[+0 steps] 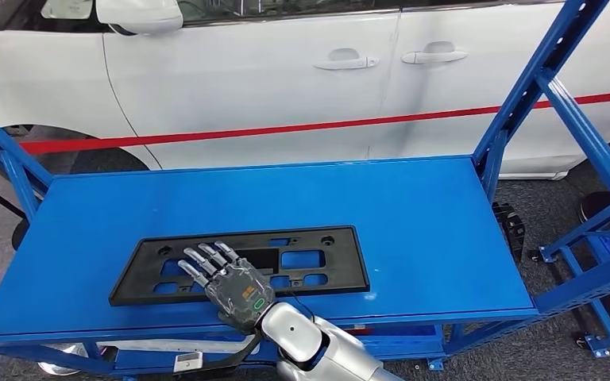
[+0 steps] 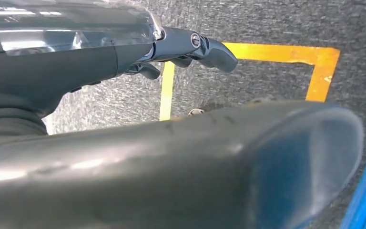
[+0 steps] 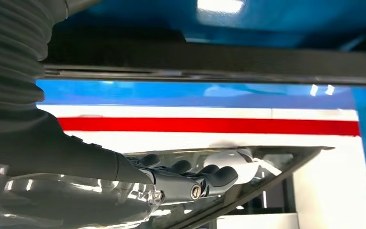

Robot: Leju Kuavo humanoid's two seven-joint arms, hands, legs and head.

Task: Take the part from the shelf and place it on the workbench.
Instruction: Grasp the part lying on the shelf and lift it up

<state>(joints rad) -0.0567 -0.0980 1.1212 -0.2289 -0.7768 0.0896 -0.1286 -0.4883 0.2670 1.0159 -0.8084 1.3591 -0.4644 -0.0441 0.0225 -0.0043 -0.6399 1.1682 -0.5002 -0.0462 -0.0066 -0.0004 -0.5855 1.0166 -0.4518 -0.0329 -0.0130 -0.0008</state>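
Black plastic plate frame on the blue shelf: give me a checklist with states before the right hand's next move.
1. Flat black plastic plate frame lies fully on the blue metal shelf: ok.
2. Right hand is over the frame's left half: ok.
3. Fingers closed around the frame: not ok, they are spread above it.
4. Left hand free of any load: ok.
5. Thumb under the frame's near edge: cannot tell.
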